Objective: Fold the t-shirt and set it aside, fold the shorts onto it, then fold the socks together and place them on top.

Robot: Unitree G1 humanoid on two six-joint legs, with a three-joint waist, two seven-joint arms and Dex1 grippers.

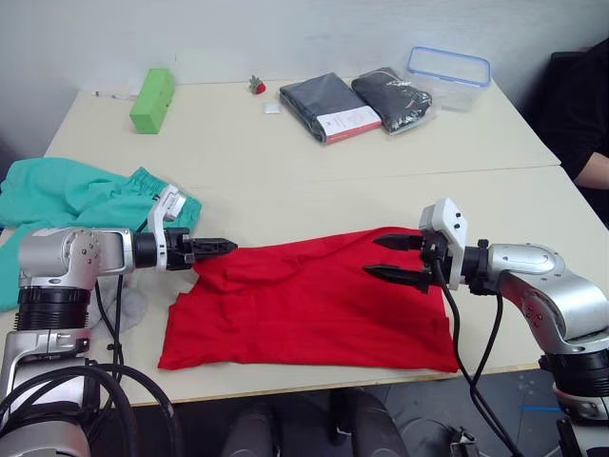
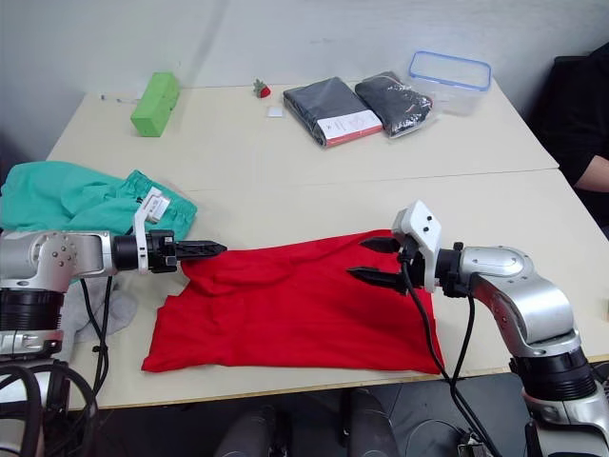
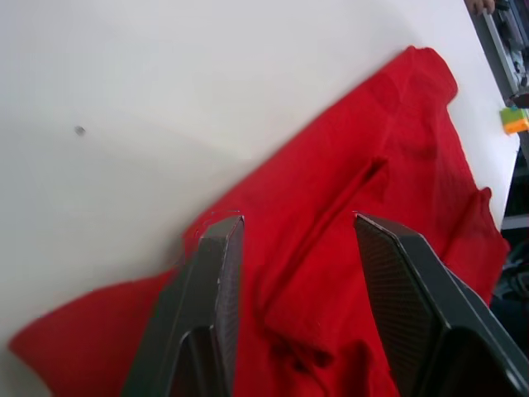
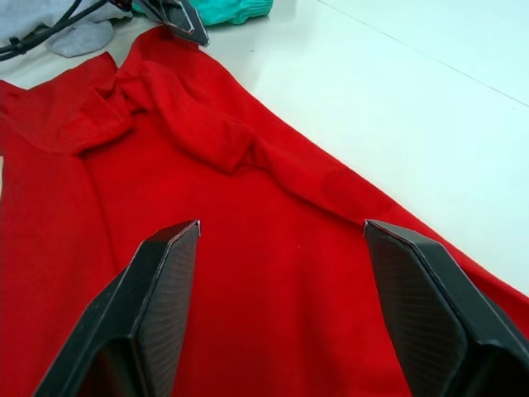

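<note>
The t-shirt (image 1: 309, 305) lies spread across the near edge of the table (image 1: 314, 162), rumpled along its far edge, with a fold of cloth bunched at its left end. The left gripper (image 1: 221, 247) sits low at that left end, fingers a little apart with red cloth between them, not clamped. The right gripper (image 1: 400, 259) hovers over the right portion of the shirt, fingers partly open, holding nothing. The shorts (image 1: 71, 205) lie heaped at the table's left edge, close to the shirt. A grey sock (image 2: 100, 309) lies by the left arm, partly hidden. At the far side stand a green block (image 1: 152, 99), two packaged dark garments (image 1: 357, 103) and a clear container (image 1: 449, 76)
</note>
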